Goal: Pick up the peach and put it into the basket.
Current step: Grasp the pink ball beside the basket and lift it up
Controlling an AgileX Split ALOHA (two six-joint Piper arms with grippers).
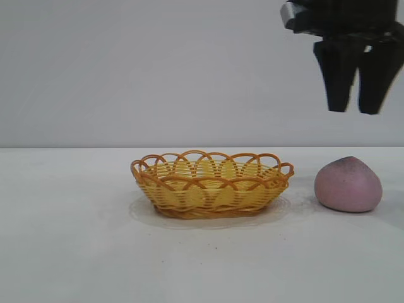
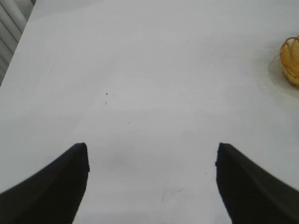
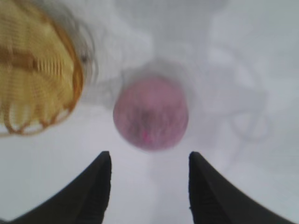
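The pink-mauve peach (image 1: 348, 184) rests on the white table to the right of the yellow wicker basket (image 1: 211, 183), a short gap between them. My right gripper (image 1: 355, 110) hangs well above the peach, pointing down, open, nothing between its fingers. In the right wrist view the peach (image 3: 150, 113) lies beyond the gripper (image 3: 149, 161), with the basket (image 3: 35, 70) beside it. The left gripper (image 2: 152, 151) is out of the exterior view; its wrist view shows it open over bare table, with a sliver of the basket (image 2: 291, 59) at the picture's edge.
The white tabletop (image 1: 76, 240) stretches to the left of and in front of the basket. A plain grey wall stands behind. The basket holds nothing.
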